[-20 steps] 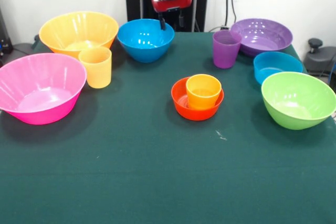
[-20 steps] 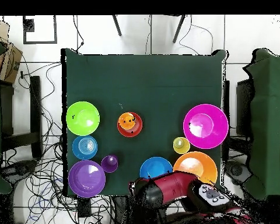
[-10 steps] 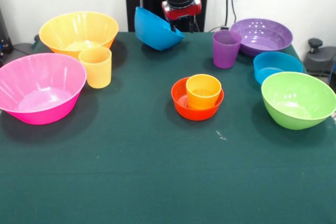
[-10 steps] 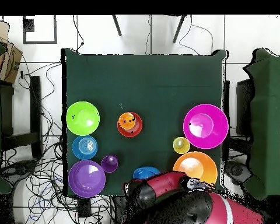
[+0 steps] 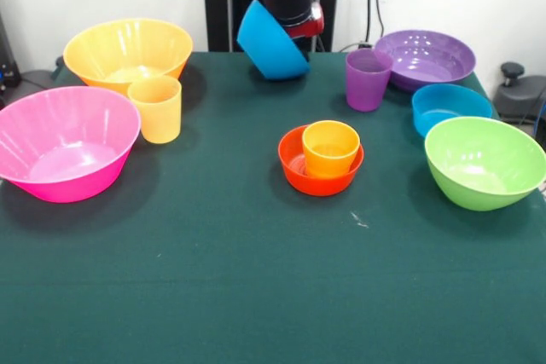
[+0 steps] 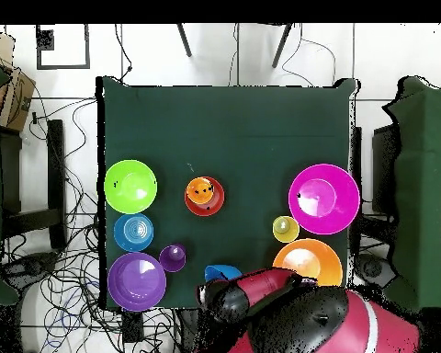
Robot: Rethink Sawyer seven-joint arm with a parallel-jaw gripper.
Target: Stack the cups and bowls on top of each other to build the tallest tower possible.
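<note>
My gripper point(image 5: 299, 36) is shut on the rim of the medium blue bowl point(image 5: 271, 42), which rests tilted at the table's far edge; the overhead view shows a sliver of that bowl point(image 6: 222, 272) beside the red arm point(image 6: 261, 292). At mid-table stands the tower: the orange cup point(image 5: 330, 147) upright inside the small red-orange bowl point(image 5: 293, 168). The purple cup point(image 5: 367, 79) stands just right of the tilted bowl. The yellow-orange cup point(image 5: 156, 108) stands at the left, in front of the big yellow bowl point(image 5: 128, 51).
The big pink bowl point(image 5: 64, 142) sits at the left edge. On the right are the wide purple bowl point(image 5: 425, 57), the small blue bowl point(image 5: 450, 106) and the lime green bowl point(image 5: 484, 162). Green cloth covers the table point(image 5: 256, 296).
The gripper went down to the medium blue bowl's rim and tipped the bowl up on the table, then shifted it a little to the right. Everything else stayed put.
</note>
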